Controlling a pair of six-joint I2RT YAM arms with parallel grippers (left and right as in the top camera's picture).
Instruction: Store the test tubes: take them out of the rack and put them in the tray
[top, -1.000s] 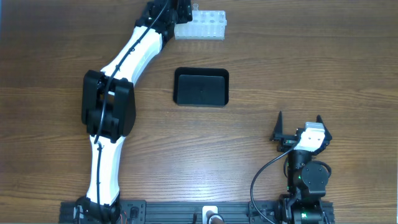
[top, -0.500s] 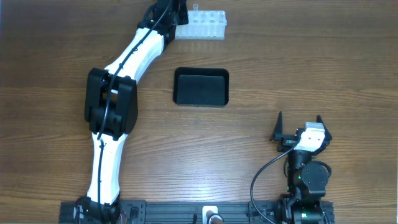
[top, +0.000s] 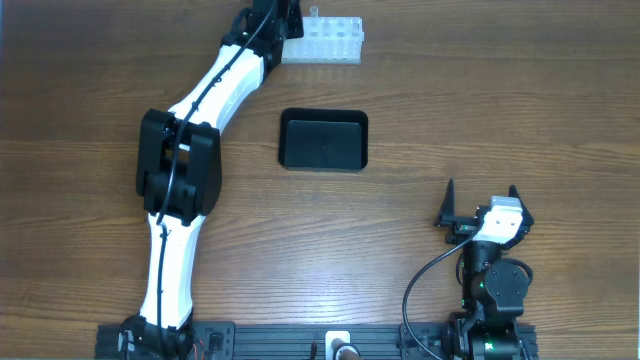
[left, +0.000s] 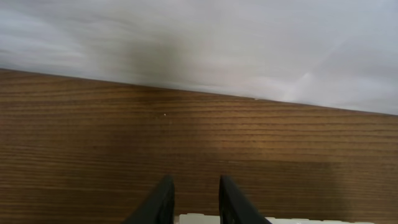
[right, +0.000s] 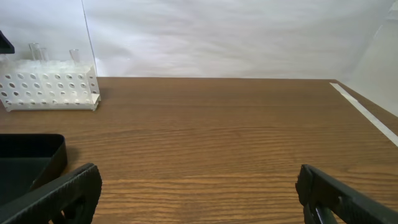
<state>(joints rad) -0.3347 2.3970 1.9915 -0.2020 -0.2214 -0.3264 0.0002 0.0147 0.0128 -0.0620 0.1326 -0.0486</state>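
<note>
Test tubes (right: 74, 55), clear and thin, are seen upright in the white perforated rack (top: 322, 42) at the tabletop's (top: 520, 120) far edge; left fingers (left: 163, 200) are narrowly parted at its end, right fingers (right: 65, 190) spread wide.

The rack (top: 323, 42) stands on the worktop (top: 500, 90) at its far edge, about midway across. Test tubes (right: 34, 51) stand upright in the rack's left part. The tray (top: 324, 140) lies nearer, straight in front of the rack and apart from it. The left end effector (top: 290, 15) is at the rack's left end, its arm stretching there from the near left. The right end effector (top: 482, 190) sits at the near right, well apart from tray and rack.
</note>
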